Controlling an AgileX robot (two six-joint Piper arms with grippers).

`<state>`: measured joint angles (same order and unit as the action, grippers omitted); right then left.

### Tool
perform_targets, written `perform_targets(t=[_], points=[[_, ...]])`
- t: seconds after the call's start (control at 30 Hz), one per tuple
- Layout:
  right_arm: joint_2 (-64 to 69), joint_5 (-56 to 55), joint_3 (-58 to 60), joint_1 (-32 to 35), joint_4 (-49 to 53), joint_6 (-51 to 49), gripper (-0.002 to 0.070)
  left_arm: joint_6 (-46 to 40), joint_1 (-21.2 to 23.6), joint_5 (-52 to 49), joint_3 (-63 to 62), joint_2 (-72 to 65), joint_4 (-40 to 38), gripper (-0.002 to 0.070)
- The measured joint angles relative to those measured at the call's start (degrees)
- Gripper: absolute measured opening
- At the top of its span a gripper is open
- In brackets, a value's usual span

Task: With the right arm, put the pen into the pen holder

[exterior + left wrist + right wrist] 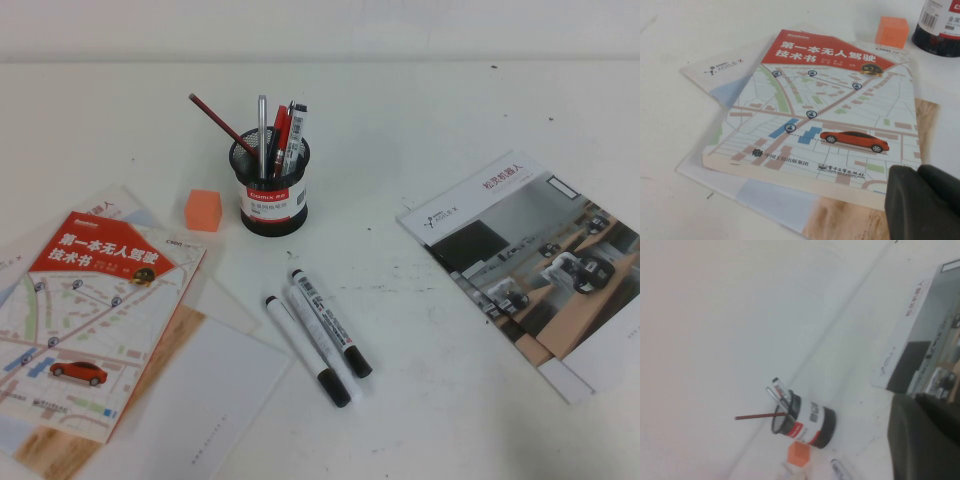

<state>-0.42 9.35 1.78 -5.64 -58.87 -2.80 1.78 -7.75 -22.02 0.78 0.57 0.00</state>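
The pen (330, 320), white with dark print, a black cap and a black end, lies flat on the table in front of the pen holder (270, 185). Its end shows in the right wrist view (840, 470). The holder, a black mesh cup with a white and red label, stands upright and holds a red pencil, a silver pen and other pens; it also shows in the right wrist view (807, 421). Neither arm shows in the high view. My right gripper (912, 400) is shut, empty and well away from the pen. My left gripper (917, 172) is shut, short of the map book.
A plain white marker (305, 350) lies against the pen's left side. An orange cube (203, 210) sits left of the holder. A red map book (90, 310) on loose sheets lies at the left. A brochure (540, 260) lies at the right.
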Motion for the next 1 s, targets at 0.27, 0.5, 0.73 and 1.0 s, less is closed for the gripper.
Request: perform_targets(t=[0.27,0.5,0.73,1.0], points=[[0.00,10.60,-7.33,0.00,-4.34,24.18,-0.0020,0.00,0.00,0.00,0.00,0.00,0.00,-0.0001],[18.82,25.19,-29.74,0.00,17.76,26.10,-0.0020,0.00,0.00,0.00,0.00,0.00,0.00,-0.0001],[47.17,41.29,-45.18,0.00,29.17,21.22,-0.0020,0.00,0.00,0.00,0.00,0.00,0.00,-0.0001],[79.70,56.50,-62.62,-10.09,41.59,20.86,-0.0020,0.00,0.00,0.00,0.00,0.00,0.00,-0.0001]])
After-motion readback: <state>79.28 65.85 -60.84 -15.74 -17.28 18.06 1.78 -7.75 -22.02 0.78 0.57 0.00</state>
